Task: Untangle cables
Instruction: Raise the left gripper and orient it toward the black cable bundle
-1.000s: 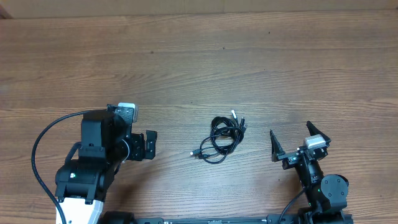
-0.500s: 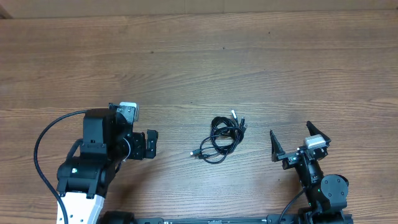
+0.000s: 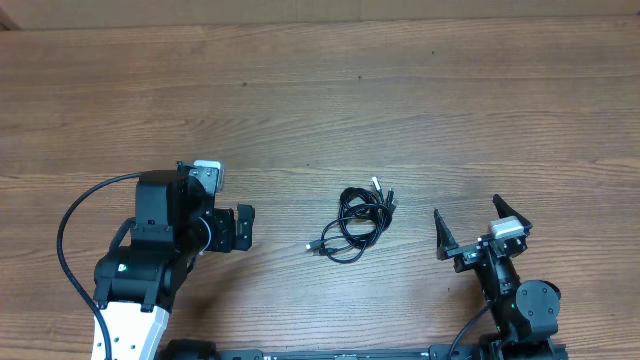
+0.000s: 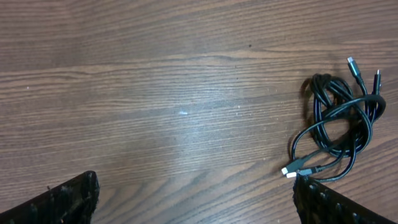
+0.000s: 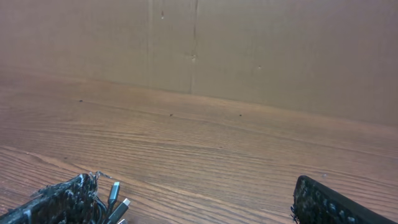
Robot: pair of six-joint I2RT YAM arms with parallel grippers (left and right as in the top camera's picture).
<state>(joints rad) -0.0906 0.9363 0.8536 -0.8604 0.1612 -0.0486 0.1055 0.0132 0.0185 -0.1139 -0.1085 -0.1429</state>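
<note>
Wood-grain surface (image 3: 400, 80), cables (image 3: 360, 225) bunched dead centre, looking light and floppy. Left jaws at 9 o'clock, right jaws at 4, both wide, empty. Likeliest hold: the loose plug at the bundle's 8 o'clock.

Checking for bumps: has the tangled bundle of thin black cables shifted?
No; the tangled thin black cables lie over the same grain lines of the wooden table.

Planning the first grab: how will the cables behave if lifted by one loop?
Likely floppy: the cables are thin, loosely looped, so they should sag. Small, so probably light; a push may slide the whole bunch. Strands cross, so one loop would likely drag the rest.
</note>
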